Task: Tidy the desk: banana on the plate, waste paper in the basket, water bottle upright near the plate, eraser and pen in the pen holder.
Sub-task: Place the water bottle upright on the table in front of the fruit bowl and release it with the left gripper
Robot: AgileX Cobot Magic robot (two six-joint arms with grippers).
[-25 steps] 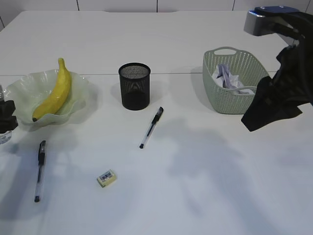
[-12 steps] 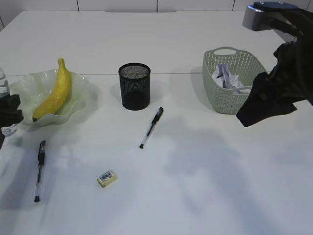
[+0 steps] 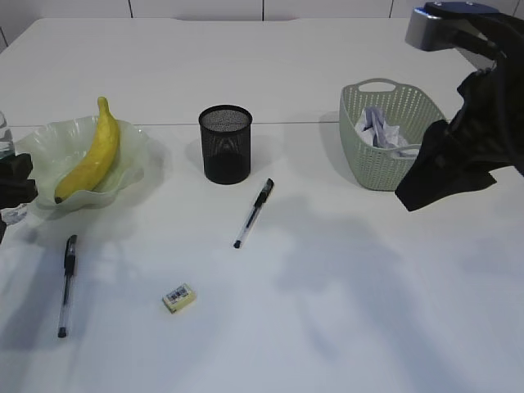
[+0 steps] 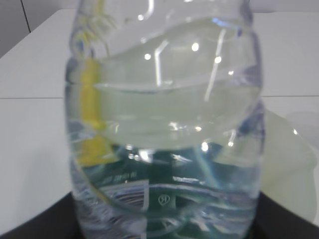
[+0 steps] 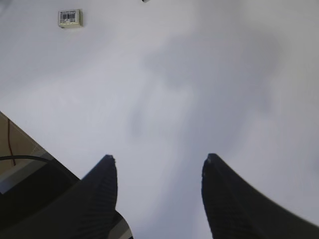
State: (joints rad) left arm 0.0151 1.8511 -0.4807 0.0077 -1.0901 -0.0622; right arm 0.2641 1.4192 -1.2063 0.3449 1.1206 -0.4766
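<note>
The banana (image 3: 90, 158) lies on the ruffled pale-green plate (image 3: 135, 139) at the left. At the desk's far left edge my left gripper (image 3: 13, 183) is shut on the water bottle (image 4: 164, 124), which stands upright and fills the left wrist view. Waste paper (image 3: 383, 131) lies in the green basket (image 3: 360, 160) at the right. The black mesh pen holder (image 3: 225, 144) stands mid-desk, with one pen (image 3: 253, 213) in front of it and another pen (image 3: 65, 282) at the front left. The eraser (image 3: 178, 297) (image 5: 70, 18) lies on the desk. My right gripper (image 5: 159, 159) hangs open over bare desk.
The right arm, wrapped in black cloth (image 3: 458, 155), hangs beside the basket's right end. A thin seam (image 3: 295, 123) crosses the white desk (image 3: 344, 286) behind the pen holder. The plate's edge (image 4: 294, 159) shows behind the bottle.
The bottle's top has come up above my left gripper at the left edge. The right arm has shifted a little up and to the left.
</note>
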